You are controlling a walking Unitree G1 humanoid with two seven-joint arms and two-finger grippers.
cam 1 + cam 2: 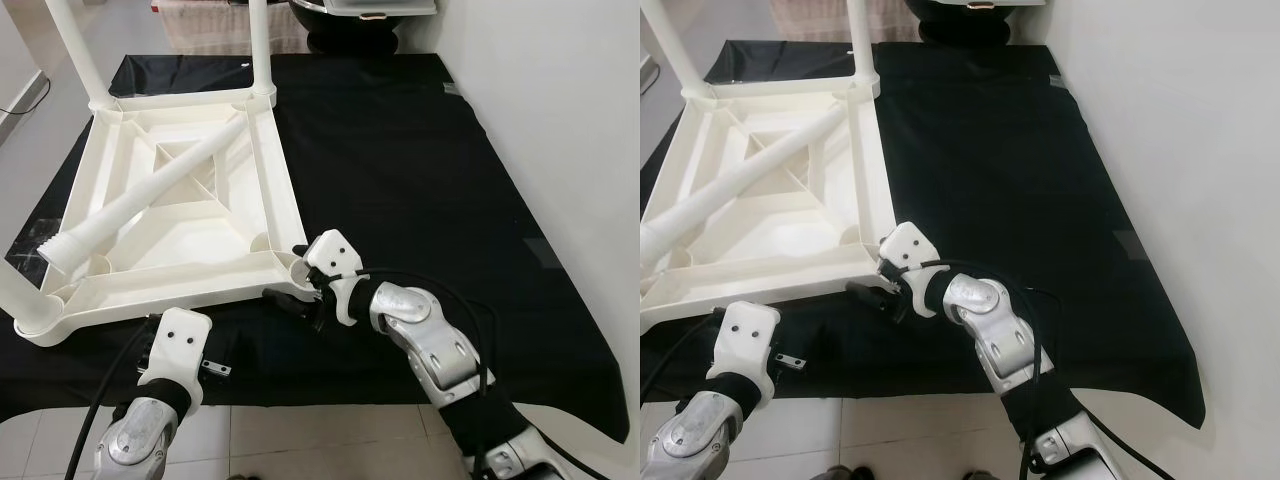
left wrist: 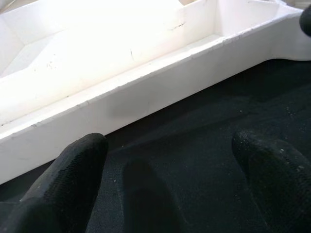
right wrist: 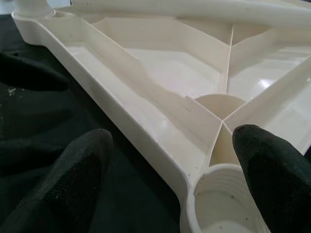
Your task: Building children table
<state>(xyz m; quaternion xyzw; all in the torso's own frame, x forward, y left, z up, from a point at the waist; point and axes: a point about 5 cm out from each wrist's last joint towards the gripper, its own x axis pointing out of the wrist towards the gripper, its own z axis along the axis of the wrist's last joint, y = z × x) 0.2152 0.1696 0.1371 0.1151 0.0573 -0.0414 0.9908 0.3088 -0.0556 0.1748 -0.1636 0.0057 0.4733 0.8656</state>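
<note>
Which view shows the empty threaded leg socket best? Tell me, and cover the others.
The right wrist view: the threaded socket sits close up between the open right gripper fingers, its thread ridges plain. Both eye views show it small, partly behind that gripper, at the tabletop corner. The left wrist view shows the tabletop's side wall instead.

Black mat [image 1: 420, 170] on a table [image 1: 300, 440], white wall [image 1: 560, 90].

Glossy white plastic tabletop [image 1: 190, 190] on matt black cloth [image 1: 400, 170].
</note>
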